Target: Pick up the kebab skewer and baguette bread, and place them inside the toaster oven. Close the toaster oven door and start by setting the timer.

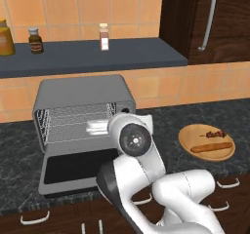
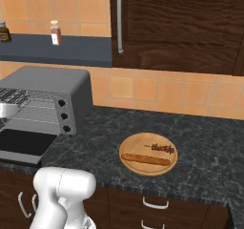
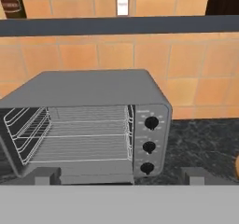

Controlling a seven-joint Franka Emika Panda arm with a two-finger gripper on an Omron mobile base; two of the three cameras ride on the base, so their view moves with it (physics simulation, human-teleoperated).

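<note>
Left base view: the toaster oven (image 1: pixel 83 106) sits centre left, its toaster oven door (image 1: pixel 78 168) dropped flat; at right the round wooden plate (image 1: pixel 188 139) carries the kebab skewer (image 1: pixel 215 134) and baguette bread (image 1: pixel 211 147).

Right base view: oven at left edge, plate lower centre with both foods.

Hand view: the gripper (image 3: pixel 121 176) spread wide, holding nothing, facing the wire rack (image 3: pixel 79 136) and three knobs (image 3: pixel 149 147)

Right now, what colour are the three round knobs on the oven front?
Black, on the boxy grey metal toaster oven's right panel; hand view shows them best.
</note>
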